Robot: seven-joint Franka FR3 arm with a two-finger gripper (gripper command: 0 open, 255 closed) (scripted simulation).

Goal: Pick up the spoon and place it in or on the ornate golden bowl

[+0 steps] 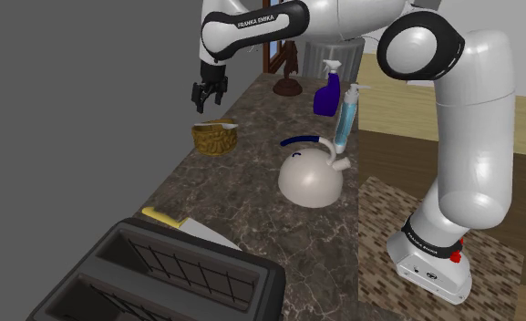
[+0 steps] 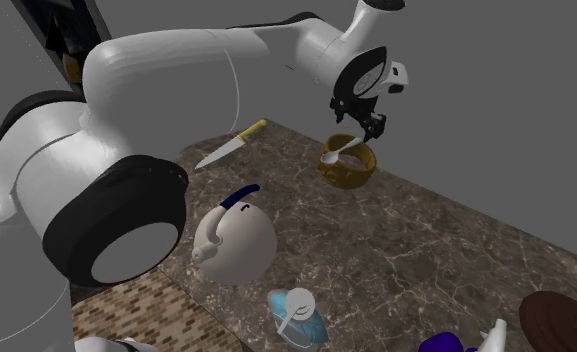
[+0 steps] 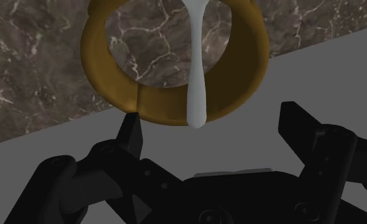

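I'm seeing the pincer (image 3: 212, 118) hanging wide open in the wrist view, its two black fingers standing well apart and gripping nothing. Just beyond the fingertips the white spoon (image 3: 196, 76) is lying across the golden bowl (image 3: 99, 70), one end resting on the rim nearest the fingers and the rest running over the hollow.

I'm judging the placing as done, so the step I'm steering is the retreat. I'm planning a straight lift with the jaws apart, so that neither finger is clipping the spoon's end and tipping it out, or nudging the bowl along the marbled counter (image 1: 252, 196).

The second exterior view is giving me what the wrist view isn't: clear air between pincer and bowl. The shoulder view is adding the surroundings, with the white kettle (image 1: 311, 178) and the knife (image 1: 188, 228) sitting well apart from the bowl.
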